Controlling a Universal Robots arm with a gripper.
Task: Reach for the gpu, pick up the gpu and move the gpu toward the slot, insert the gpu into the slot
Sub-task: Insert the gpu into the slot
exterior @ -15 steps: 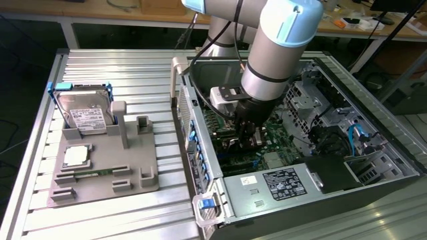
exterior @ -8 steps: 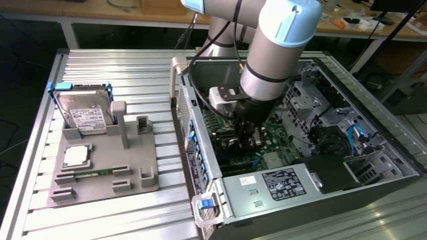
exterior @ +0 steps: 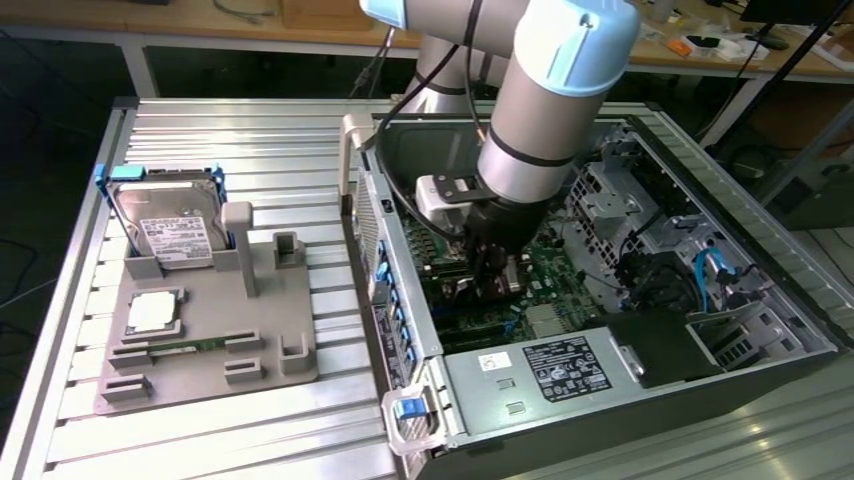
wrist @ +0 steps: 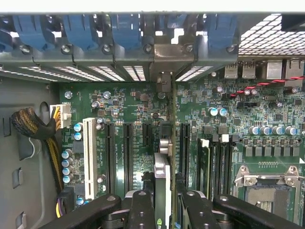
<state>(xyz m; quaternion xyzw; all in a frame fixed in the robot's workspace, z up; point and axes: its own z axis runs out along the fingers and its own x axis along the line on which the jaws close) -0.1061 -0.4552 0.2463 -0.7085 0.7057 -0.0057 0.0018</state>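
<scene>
The gpu [wrist: 162, 167] appears edge-on in the wrist view as a thin dark card with a silver metal end toward the case's rear brackets. My gripper [wrist: 164, 212] is shut on it, one black finger [wrist: 141, 210] on each side. The card stands upright over the green motherboard [wrist: 119, 100], in line with the black expansion slots [wrist: 127, 152], between two of them; the slot right under it is hidden by the card. In the exterior view my gripper [exterior: 489, 272] is down inside the open computer case [exterior: 400, 330], just above the motherboard.
On the exterior view's left, a grey fixture plate [exterior: 200, 350] holds a silver hard drive [exterior: 171, 225], a square chip [exterior: 154, 310] and a green memory stick [exterior: 187, 346]. The power supply [exterior: 561, 365] and drive cages [exterior: 627, 200] crowd the case. Cables [wrist: 33, 126] lie beside the board.
</scene>
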